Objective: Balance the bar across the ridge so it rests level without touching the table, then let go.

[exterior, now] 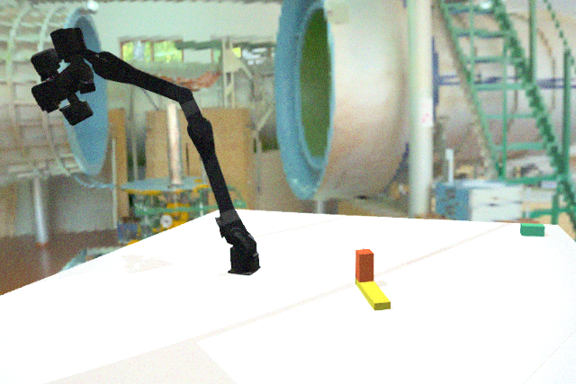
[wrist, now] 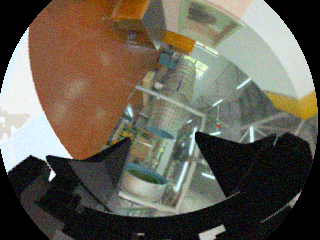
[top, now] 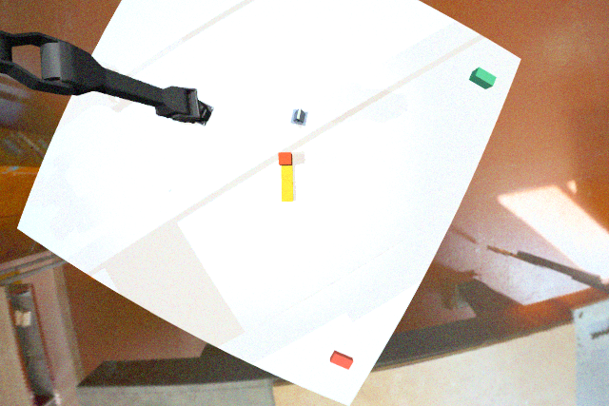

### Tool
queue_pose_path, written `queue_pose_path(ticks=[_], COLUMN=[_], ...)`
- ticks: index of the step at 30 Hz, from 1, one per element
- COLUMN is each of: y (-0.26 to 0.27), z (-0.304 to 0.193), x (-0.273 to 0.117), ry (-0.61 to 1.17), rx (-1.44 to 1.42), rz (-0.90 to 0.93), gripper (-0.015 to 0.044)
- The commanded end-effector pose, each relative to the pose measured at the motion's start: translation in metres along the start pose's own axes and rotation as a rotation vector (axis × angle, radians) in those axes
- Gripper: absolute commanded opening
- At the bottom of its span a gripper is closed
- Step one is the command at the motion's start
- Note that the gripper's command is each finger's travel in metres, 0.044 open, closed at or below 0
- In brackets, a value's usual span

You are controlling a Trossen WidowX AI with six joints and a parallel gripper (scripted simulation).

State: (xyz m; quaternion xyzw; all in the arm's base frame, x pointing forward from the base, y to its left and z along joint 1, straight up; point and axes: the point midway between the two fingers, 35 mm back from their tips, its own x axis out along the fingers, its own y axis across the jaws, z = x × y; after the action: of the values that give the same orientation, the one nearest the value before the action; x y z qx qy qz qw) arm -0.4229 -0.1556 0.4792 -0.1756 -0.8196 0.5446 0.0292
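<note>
A yellow bar (top: pixel 286 183) (exterior: pixel 373 295) lies flat on the white table (top: pixel 343 244) (exterior: pixel 279 347). An orange-red block (top: pixel 284 159) (exterior: pixel 364 265) stands upright at the bar's end nearer the ridge. The small dark grey ridge (top: pixel 299 116) stands apart from the bar, just beyond that block. In the exterior view it is hidden behind the block or nearly so. My gripper (wrist: pixel 163 136) is open, with nothing between its fingers. It is raised high at the left in the exterior view, far from the bar and ridge, and is outside the top view.
A green block (top: pixel 482 78) (exterior: pixel 532 229) lies near the table's far right corner. A red block (top: pixel 341 359) lies near the corner at the bottom of the top view. My arm's base (top: pixel 204 114) (exterior: pixel 244 256) stands on the table, left of the ridge.
</note>
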Motion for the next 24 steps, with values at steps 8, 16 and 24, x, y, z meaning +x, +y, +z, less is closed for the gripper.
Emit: queue_pose_path(ticks=[8,16,24], y=[0.001,0.003,0.008], z=[0.028,0.077,0.118], x=[-0.014,-0.053,-0.098], ry=[-0.099,-0.261,-0.414], rx=[0.095,0.155,0.179], rz=[-0.012,-0.008,0.004], gripper=[0.0315,0.0315,0.0315])
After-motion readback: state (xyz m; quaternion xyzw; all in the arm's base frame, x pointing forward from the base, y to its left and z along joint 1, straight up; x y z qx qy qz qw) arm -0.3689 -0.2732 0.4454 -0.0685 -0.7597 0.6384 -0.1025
